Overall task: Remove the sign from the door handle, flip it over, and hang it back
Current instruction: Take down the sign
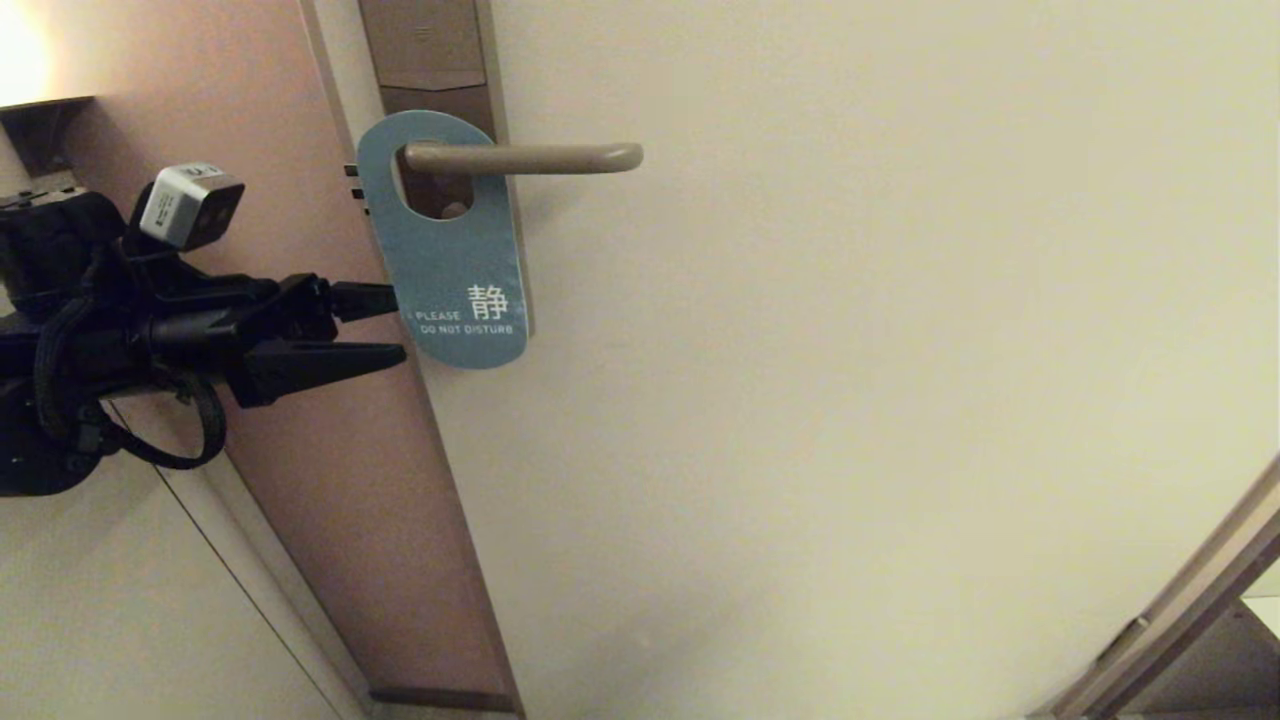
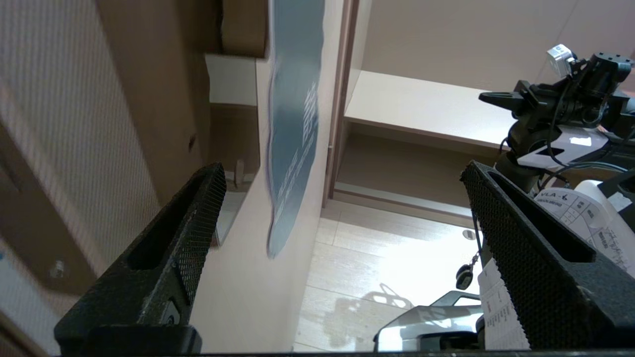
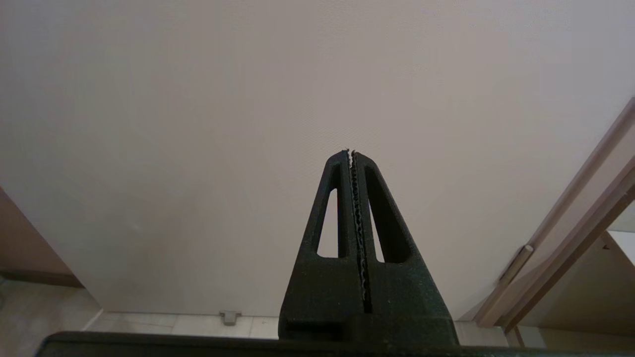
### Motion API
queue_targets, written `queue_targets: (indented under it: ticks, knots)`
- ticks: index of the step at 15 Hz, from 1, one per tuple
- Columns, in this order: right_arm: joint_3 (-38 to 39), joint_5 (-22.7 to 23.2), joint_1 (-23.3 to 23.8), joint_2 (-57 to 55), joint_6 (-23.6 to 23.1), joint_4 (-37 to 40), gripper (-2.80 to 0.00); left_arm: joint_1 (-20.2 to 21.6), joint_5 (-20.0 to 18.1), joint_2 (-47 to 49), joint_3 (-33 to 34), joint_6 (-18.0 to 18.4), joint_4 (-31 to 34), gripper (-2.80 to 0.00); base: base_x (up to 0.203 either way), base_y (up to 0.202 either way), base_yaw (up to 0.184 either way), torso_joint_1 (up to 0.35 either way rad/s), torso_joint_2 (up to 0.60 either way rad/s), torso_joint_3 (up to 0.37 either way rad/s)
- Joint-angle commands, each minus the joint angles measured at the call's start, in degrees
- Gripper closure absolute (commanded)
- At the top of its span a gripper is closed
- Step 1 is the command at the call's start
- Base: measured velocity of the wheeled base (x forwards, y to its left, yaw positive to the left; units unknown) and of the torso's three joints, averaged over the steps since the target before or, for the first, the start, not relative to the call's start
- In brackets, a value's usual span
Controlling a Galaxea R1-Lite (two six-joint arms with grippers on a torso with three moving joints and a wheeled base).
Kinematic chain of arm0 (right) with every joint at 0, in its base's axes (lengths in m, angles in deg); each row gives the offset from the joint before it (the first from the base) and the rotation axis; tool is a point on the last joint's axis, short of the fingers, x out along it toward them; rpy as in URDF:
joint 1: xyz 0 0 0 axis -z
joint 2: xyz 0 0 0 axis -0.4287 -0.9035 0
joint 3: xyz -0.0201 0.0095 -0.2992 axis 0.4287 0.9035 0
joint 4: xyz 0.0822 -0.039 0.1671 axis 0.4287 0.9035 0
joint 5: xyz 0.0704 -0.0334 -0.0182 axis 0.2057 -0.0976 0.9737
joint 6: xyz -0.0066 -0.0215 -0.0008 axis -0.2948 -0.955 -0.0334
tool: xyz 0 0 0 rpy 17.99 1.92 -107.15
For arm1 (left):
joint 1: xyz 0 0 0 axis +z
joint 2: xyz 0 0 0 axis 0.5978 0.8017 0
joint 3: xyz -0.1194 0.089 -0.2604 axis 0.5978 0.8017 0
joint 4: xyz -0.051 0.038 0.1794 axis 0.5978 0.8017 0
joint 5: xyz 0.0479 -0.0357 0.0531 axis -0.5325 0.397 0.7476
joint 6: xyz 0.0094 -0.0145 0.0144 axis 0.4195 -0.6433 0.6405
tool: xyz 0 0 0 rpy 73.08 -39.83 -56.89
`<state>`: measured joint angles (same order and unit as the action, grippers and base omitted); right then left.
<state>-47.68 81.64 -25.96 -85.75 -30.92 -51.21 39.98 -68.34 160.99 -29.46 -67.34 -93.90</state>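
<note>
The sign [image 1: 450, 265] hangs by its oval hole on the door handle [image 1: 540, 157], teal "PLEASE DO NOT DISTURB" side facing out. In the left wrist view the sign [image 2: 292, 134] shows edge-on against the door. My left gripper [image 1: 398, 325] is open and empty, its fingertips [image 1: 385, 298] at the lower left edge of the sign. In the left wrist view the sign sits ahead of the open gap of this gripper [image 2: 342, 193], apart from both fingers. My right gripper [image 3: 351, 151] is shut and empty, pointing at the bare door, and is out of the head view.
The handle sits on a tall lock plate [image 1: 430, 50] on the cream door [image 1: 850, 400]. The door's brown edge [image 1: 330, 420] runs down beside my left arm. A door frame [image 1: 1180, 610] stands at the lower right. My right arm [image 2: 560, 109] shows in the left wrist view.
</note>
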Motion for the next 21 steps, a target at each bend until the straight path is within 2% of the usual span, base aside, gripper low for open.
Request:
queue_targets:
  ticks: [1, 21]
  knots:
    - [0.0, 0.0, 0.0, 0.0, 0.0, 0.0, 0.00, -0.8, -0.4, -0.1, -0.5, -0.1, -0.3, -2.80, 0.000, 0.000, 0.000, 0.000, 0.00, 0.000]
    - [0.0, 0.0, 0.0, 0.0, 0.0, 0.0, 0.00, -6.4, 1.6, -2.0, -1.5, -0.1, -0.3, -2.80, 0.000, 0.000, 0.000, 0.000, 0.00, 0.000]
